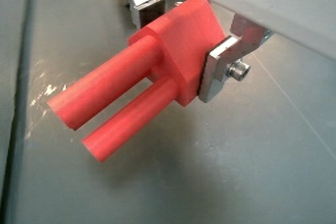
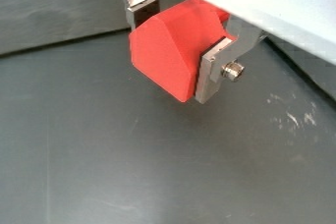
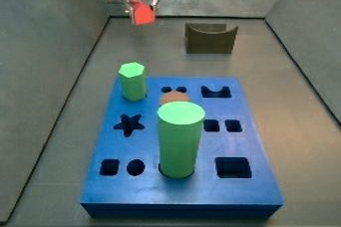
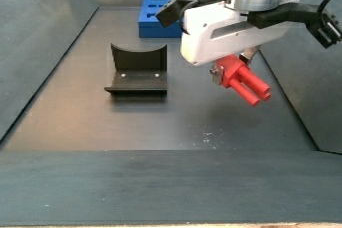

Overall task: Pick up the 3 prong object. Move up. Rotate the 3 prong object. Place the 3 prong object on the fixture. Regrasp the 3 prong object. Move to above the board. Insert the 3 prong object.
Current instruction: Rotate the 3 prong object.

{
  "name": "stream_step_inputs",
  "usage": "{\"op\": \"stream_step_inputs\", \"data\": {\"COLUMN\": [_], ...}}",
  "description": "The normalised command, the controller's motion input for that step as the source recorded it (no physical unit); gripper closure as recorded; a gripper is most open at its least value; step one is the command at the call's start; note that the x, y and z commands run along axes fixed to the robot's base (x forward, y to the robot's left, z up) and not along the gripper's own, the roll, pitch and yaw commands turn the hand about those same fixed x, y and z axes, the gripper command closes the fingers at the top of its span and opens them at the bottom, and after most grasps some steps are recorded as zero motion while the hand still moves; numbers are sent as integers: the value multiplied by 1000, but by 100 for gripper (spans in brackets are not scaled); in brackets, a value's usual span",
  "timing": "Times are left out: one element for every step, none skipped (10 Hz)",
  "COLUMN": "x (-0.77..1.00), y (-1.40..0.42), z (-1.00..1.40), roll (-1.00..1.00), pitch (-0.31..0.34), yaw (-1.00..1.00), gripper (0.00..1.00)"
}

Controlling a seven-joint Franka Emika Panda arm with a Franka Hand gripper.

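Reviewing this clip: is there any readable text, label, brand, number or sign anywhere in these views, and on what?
None readable in any view.
The gripper, raised off the floor and holding the 3 prong object: no markings.
The fixture: plain.
The board: only shaped holes, no print.
The green pegs: plain.

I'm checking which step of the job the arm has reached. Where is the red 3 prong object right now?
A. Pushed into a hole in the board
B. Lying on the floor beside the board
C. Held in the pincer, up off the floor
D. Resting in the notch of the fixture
C. The 3 prong object sits clamped in the pincer above the floor, while the fixture stands bare and the board carries green pegs and a brown piece.
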Motion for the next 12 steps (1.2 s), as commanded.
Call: {"op": "stream_step_inputs", "data": {"x": [5,5,5,5,5,5,4,0,12,35,40,36], "y": [22,22,22,23,23,23,23,0,2,4,1,2], "z": [1,1,1,1,1,1,0,-809,-794,-721,-605,-517], "roll": [-70,-77,-99,-119,-119,-119,-119,0,1,-6,-29,-48], "pitch": [-30,-34,-43,-52,-52,-52,-51,0,-9,-38,-57,-67], "yaw": [-1000,-1000,-1000,-981,-650,-439,-254,0,35,38,32,27], "gripper": [100,100,100,100,100,100,100,100,100,100,100,100]}}
